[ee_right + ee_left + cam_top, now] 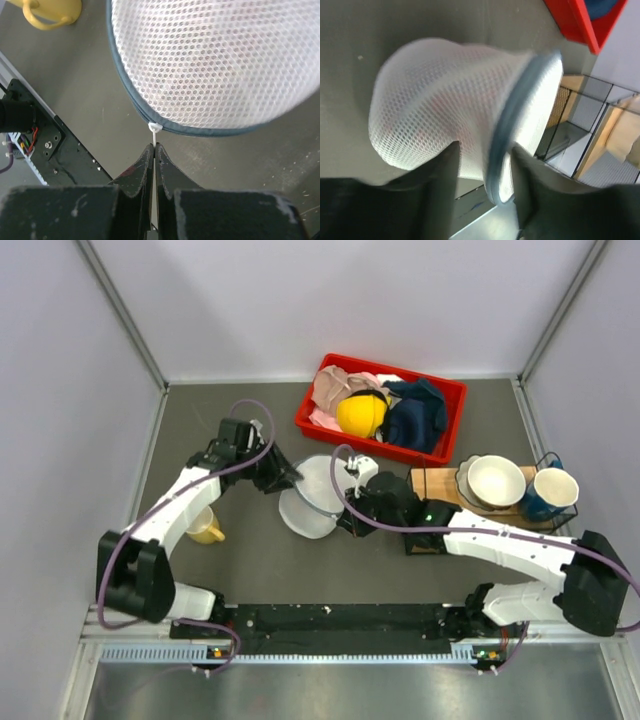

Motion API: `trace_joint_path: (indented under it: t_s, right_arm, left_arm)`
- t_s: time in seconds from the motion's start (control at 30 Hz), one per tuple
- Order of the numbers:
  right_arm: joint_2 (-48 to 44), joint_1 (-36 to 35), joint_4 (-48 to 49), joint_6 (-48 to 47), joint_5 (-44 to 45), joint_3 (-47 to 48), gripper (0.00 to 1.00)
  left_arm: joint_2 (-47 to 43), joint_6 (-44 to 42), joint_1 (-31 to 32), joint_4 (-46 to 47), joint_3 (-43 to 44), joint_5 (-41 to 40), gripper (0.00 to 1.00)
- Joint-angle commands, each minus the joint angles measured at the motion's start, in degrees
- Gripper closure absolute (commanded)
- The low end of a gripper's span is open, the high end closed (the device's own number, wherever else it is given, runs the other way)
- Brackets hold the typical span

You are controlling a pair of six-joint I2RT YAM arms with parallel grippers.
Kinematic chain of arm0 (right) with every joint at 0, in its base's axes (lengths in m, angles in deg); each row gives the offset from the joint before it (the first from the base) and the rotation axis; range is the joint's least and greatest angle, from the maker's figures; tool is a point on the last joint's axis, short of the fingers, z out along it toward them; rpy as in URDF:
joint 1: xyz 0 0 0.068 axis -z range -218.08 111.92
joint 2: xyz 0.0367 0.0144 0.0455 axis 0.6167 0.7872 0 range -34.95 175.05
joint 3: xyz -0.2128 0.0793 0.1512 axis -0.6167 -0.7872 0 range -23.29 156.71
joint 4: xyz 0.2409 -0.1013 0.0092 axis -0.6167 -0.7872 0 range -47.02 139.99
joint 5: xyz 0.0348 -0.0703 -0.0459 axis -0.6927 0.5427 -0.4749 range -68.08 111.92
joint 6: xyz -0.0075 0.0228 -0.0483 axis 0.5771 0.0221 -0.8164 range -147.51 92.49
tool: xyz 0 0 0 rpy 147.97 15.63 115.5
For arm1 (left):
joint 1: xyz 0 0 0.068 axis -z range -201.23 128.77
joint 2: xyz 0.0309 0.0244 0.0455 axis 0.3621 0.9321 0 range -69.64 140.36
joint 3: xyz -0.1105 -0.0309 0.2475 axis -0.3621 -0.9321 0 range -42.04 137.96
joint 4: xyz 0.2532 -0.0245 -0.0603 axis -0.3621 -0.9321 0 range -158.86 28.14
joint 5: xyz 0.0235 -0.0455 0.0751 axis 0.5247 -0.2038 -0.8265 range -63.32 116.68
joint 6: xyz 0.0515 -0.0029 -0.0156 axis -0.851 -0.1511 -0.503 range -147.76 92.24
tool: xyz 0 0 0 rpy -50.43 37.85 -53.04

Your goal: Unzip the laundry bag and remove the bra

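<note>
Presently: laundry bag held by the right gripper only, bra not yet out.

Top view: the bag sits mid-table, on the near side of the red bin. Left wrist: the left gripper is open around the bag's blue rim and mesh; a pink tint inside is probably the bra. Right wrist: the right gripper is pressed together on the white zip pull. Judged light, soft and springy; hold the rim, not the mesh.
</note>
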Motion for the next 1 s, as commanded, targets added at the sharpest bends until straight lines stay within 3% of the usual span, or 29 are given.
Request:
trace_joint_path:
  t_s: [0.0, 0.07, 0.17, 0.47, 0.73, 0.87, 0.9, 0.97]
  right_arm:
    - [2.53, -1.4, -0.77, 0.05, -1.72, 4.43, 1.0]
    - [3.76, -1.4, -0.59, 0.14, -1.73, 5.4, 1.0]
    - [4.56, -1.4, 0.2, 0.4, -1.73, 6.01, 1.0]
    - [7.37, -1.4, 0.9, 0.84, -4.19, 7.77, 1.0]
    - [8.69, -1.4, 1.08, 1.28, -5.07, 8.48, 1.0]
    - [8.69, -1.49, 1.17, 1.45, -5.24, 8.83, 1.0]
    - [8.69, -1.49, 1.17, 1.37, -5.16, 8.92, 1.0]
    - [8.69, -1.58, 0.73, 1.28, -5.07, 8.92, 1.0]
  left_arm:
    - [2.56, -4.24, -0.34, -2.44, 5.96, -3.58, 0.35]
    - [-2.52, -4.24, -0.26, -2.0, 3.85, -5.33, 0.13]
    - [-9.64, -4.5, -0.26, -3.83, 2.18, -7.18, 0.01]
    - [-21.61, 2.88, 2.11, -1.39, -11.43, -0.69, 0.06]
    - [-20.66, 7.45, 6.6, 4.58, -14.26, -1.91, 0.05]
    - [-14.35, 8.68, 7.83, 9.93, -13.2, -2.63, 0.16]
    - [-13.02, 9.21, 7.83, 10.48, -12.51, -2.53, 0.31]
    - [-10.04, 8.69, 7.83, 10.57, -11.1, -2.62, 0.49]
